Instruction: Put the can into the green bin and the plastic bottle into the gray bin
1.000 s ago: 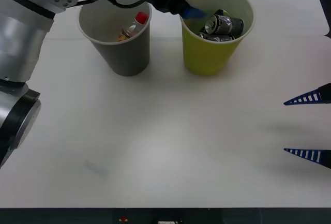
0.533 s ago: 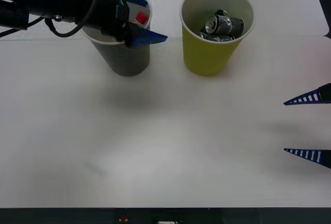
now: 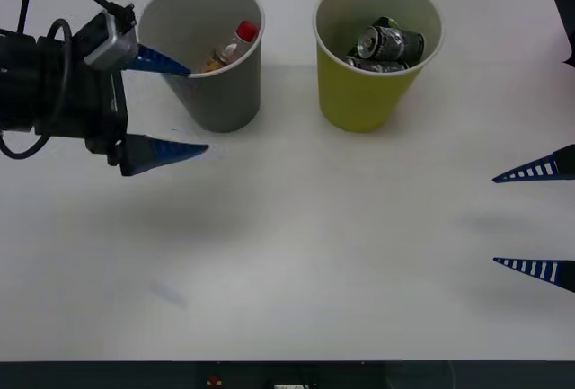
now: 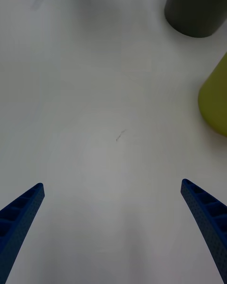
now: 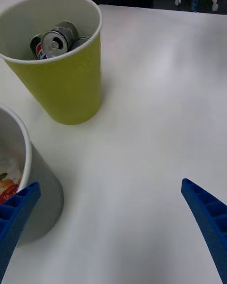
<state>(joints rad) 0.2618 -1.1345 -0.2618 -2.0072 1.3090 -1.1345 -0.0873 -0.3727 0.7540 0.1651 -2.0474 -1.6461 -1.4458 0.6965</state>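
The can (image 3: 389,43) lies in the green bin (image 3: 373,101). The plastic bottle (image 3: 229,46) is in the gray bin (image 3: 220,97). The left tool (image 3: 175,106) hangs wide apart and empty beside the gray bin, and the right tool (image 3: 526,220) is spread too.

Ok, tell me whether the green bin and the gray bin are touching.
Apart. The front view shows bare white table between the gray bin and the green bin, from rims down to bases.

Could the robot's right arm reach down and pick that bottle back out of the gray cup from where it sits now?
Probably not easily: the right end effector hangs open far across the table, with the green bin between it and the gray bin.
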